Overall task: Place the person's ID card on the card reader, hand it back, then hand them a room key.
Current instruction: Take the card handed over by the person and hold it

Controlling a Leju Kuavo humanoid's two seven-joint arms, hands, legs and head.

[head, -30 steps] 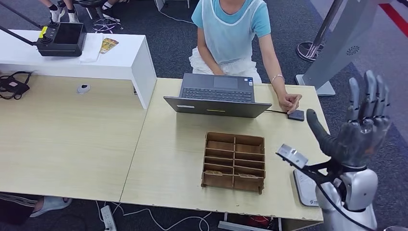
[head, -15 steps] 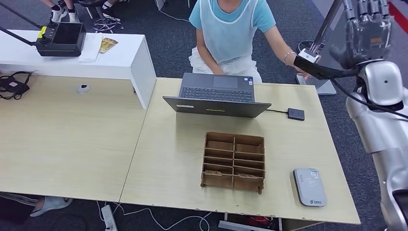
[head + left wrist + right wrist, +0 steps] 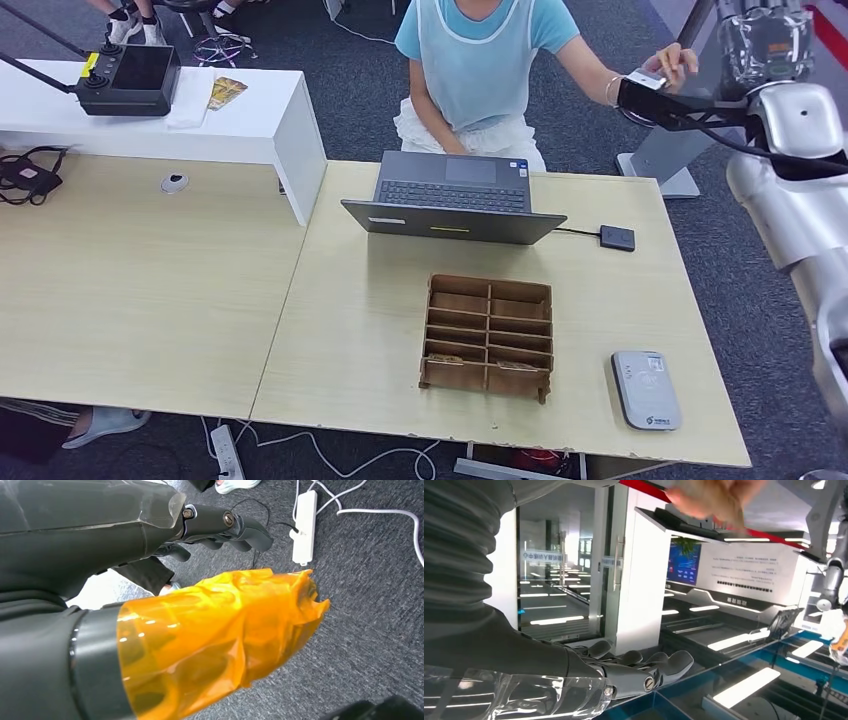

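Head view, near: we see the pale grey card reader [image 3: 645, 390] flat at the table [image 3: 350, 330] edge.
Organizer: wooden compartment box [image 3: 487, 337], contents unclear.
Far: the person's hand [image 3: 672, 66] beside the right robot hand [image 3: 768, 45], fingers extended.
Left robot hand [image 3: 220, 522]: fingers curled, holding nothing.
ID card: we cannot tell where.

My head camera looks steeply down over the desk [image 3: 400, 330]; left wrist faces carpet [image 3: 370, 625] closely — right wrist tilts up toward glass walls [image 3: 549, 580].
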